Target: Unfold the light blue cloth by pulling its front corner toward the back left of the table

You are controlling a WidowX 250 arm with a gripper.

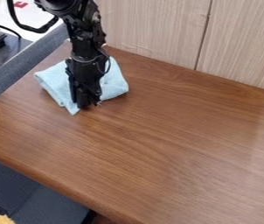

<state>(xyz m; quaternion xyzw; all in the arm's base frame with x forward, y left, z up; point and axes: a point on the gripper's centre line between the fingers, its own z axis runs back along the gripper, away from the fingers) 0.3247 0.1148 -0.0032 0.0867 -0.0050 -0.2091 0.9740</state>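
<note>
The black gripper [88, 103] hangs down at the upper left of the table, over the front part of a folded light blue cloth [115, 82]. Its tip is at the cloth's near edge, and the arm hides the middle of the cloth. The cloth lies flat on the brown wooden table, with one part showing left of the gripper and another to its right. Whether the gripper pinches the cloth cannot be made out.
The brown table [175, 144] has its near edge running from the left to the bottom. A pale wood panel [158, 30] stands along the back. A grey padded divider [23, 65] borders the left side.
</note>
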